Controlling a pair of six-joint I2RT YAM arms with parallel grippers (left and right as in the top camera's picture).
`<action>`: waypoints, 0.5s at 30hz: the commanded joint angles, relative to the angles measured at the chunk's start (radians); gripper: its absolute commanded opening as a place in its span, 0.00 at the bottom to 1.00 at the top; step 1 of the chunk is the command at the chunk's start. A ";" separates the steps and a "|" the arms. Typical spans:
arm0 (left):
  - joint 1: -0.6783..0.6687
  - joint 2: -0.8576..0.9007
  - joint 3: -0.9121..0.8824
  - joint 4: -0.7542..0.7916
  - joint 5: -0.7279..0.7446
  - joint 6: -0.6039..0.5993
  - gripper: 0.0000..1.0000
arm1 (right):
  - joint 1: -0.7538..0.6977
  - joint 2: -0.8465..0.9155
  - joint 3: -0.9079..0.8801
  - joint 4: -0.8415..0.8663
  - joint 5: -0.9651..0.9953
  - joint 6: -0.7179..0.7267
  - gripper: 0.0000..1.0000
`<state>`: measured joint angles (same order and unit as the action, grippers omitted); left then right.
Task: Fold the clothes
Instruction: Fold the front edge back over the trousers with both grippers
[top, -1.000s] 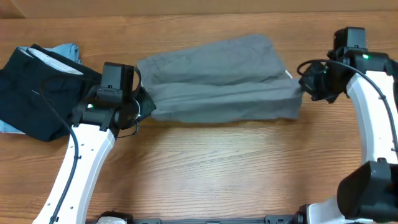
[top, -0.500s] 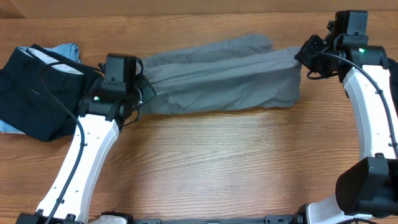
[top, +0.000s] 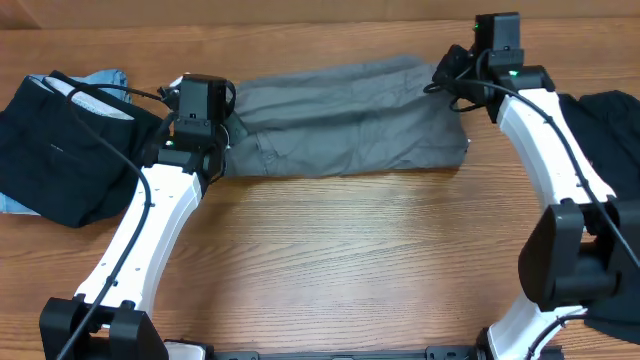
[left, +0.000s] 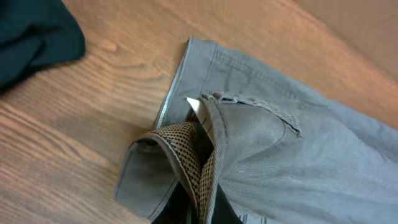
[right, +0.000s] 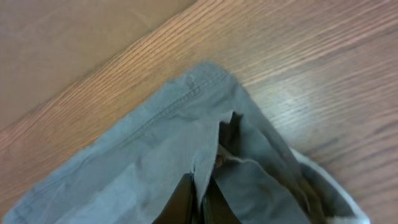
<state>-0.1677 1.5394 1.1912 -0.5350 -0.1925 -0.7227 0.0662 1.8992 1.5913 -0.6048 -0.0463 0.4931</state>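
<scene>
Two claws are closed tight on the grey garment, which is spread along the far middle of the bench. Its left end is pinched by the left claw, its far right corner by the right claw. Black clothes are heaped over a light-blue one at far left. Another black garment is seen at the right edge.

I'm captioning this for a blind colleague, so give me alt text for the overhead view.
A grey garment lies stretched across a wooden table, the left pincer shut on its left end and the right pincer shut on its far right corner. Black clothes sit piled at the left, a light-blue garment peeking out.
</scene>
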 joint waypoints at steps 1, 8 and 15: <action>0.012 0.033 0.020 0.021 -0.060 0.028 0.06 | 0.000 0.047 0.030 0.052 0.053 -0.003 0.04; 0.013 0.178 0.020 0.081 -0.132 0.027 0.08 | 0.000 0.140 0.029 0.177 0.053 -0.003 0.04; 0.024 0.240 0.020 0.170 -0.184 0.031 0.19 | 0.006 0.188 0.029 0.263 0.053 -0.003 0.04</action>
<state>-0.1677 1.7489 1.1923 -0.3889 -0.3042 -0.7158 0.0738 2.0590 1.5921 -0.3603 -0.0219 0.4931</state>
